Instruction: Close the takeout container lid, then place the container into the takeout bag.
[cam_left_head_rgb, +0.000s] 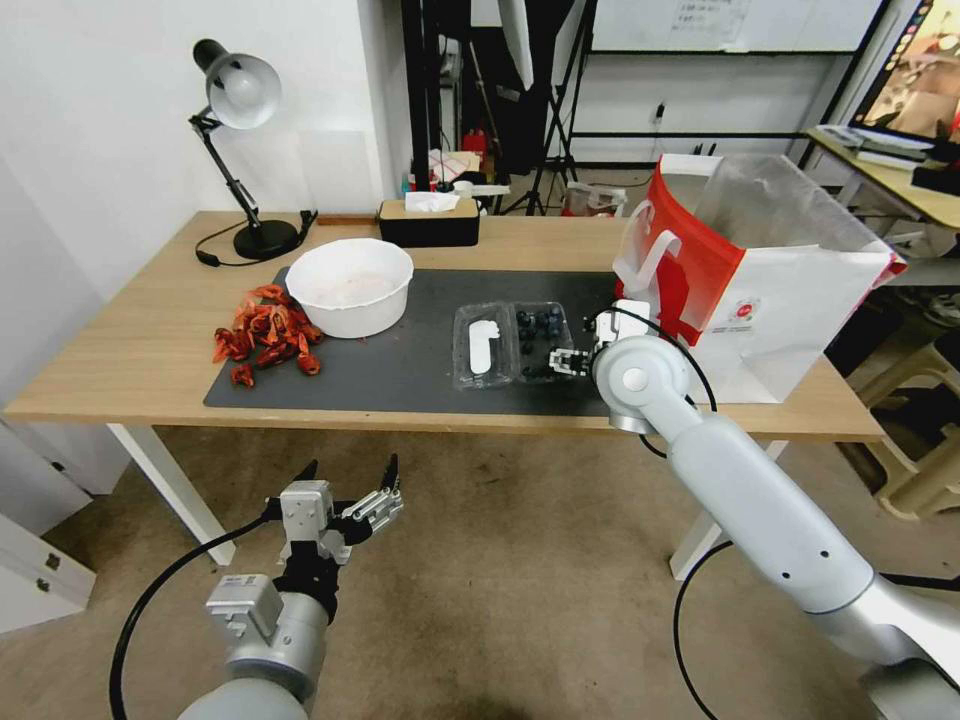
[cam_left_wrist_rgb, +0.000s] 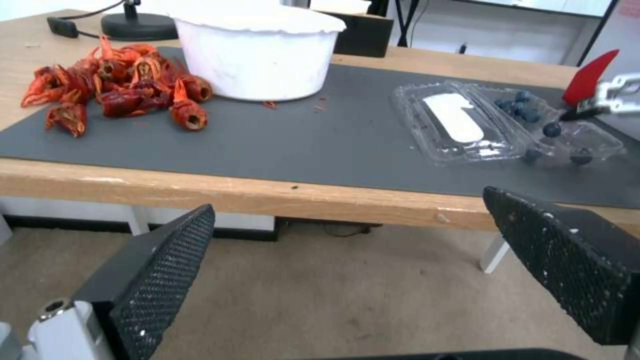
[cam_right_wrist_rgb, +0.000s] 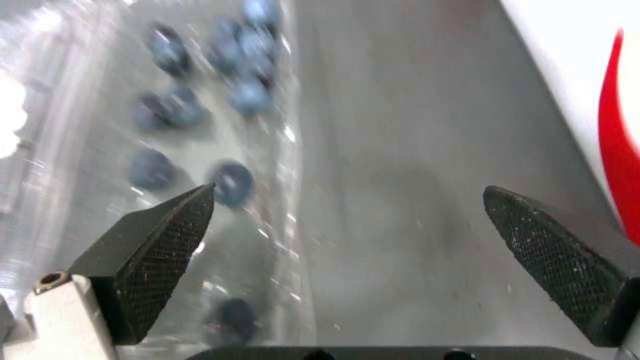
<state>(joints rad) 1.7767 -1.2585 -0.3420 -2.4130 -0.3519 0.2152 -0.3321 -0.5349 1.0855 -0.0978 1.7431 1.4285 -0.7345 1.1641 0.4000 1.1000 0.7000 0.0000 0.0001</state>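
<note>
Head view: we are seeing the takeout container (cam_left_head_rgb: 512, 343) lying open on the dark mat (cam_left_head_rgb: 400, 350), lid (cam_left_head_rgb: 481, 345) flat beside the berry half; the right gripper (cam_left_head_rgb: 566, 361) is sitting at the berry half's edge, fingers apart; the takeout bag (cam_left_head_rgb: 760, 280) is standing open just beside it; the left gripper (cam_left_head_rgb: 345, 488) is hanging in front of the table (cam_left_head_rgb: 130, 340), fingers apart.
Left wrist view: we are looking at the container (cam_left_wrist_rgb: 507, 125) near the white bowl (cam_left_wrist_rgb: 257, 55) and crayfish (cam_left_wrist_rgb: 113, 90).
Right wrist view: we are seeing 2 fingers (cam_right_wrist_rgb: 153, 250) spread over blurred berries (cam_right_wrist_rgb: 230, 182).

Red-and-white takeout bag (cam_left_head_rgb: 790, 310), dark blue berries (cam_left_head_rgb: 540, 322)
</note>
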